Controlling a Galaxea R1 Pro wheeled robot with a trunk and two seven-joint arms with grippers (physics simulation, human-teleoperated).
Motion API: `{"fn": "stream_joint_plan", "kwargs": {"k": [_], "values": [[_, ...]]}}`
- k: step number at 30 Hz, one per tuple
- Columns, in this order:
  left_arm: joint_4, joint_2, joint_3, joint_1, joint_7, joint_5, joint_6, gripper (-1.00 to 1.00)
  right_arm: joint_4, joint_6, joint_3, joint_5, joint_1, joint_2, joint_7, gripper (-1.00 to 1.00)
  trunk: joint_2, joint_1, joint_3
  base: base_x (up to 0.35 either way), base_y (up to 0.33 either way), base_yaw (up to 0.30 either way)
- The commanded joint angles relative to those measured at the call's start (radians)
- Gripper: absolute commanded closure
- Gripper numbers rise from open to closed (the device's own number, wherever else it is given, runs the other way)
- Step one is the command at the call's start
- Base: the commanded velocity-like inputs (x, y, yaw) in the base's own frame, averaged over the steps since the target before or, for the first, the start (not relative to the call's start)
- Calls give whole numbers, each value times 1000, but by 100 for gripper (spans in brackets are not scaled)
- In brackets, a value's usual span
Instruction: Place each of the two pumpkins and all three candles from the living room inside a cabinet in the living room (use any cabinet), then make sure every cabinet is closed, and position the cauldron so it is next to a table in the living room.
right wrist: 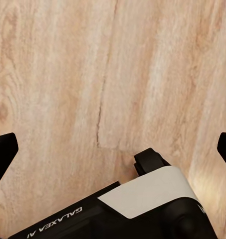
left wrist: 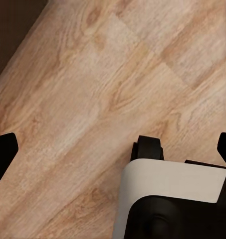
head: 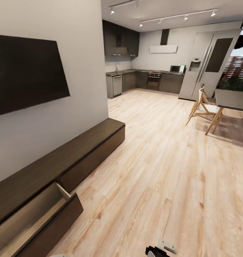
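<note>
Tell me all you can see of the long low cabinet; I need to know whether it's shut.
The cabinet is a long, low unit of dark brown wood with a flat top, standing on the pale wood floor against the white wall, under the dark screen. It is not shut: its near drawer is pulled out, showing a pale beige lining, with nothing visible inside. The farther fronts look closed.

An open-plan home: wall television (head: pixel 26 73), low cabinet (head: pixel 64 160), kitchen units (head: pixel 143 80), fridge (head: pixel 207 60), dining table (head: pixel 232 98).

Bright, even light; stretched edges
</note>
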Motion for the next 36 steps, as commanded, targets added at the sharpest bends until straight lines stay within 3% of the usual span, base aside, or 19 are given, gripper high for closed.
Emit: {"fn": "stream_joint_plan", "kwargs": {"k": [1, 36], "values": [[0, -1, 0, 0, 0, 0, 0, -100, 0, 0, 0, 0, 0, 0, 0, -100, 0, 0, 1, 0, 0, -280], [-1, -2, 0, 0, 0, -1, 0, -100, 1, 0, 0, 0, 0, 0, 0, -100, 0, 0, 5, 0, 0, -280]]}}
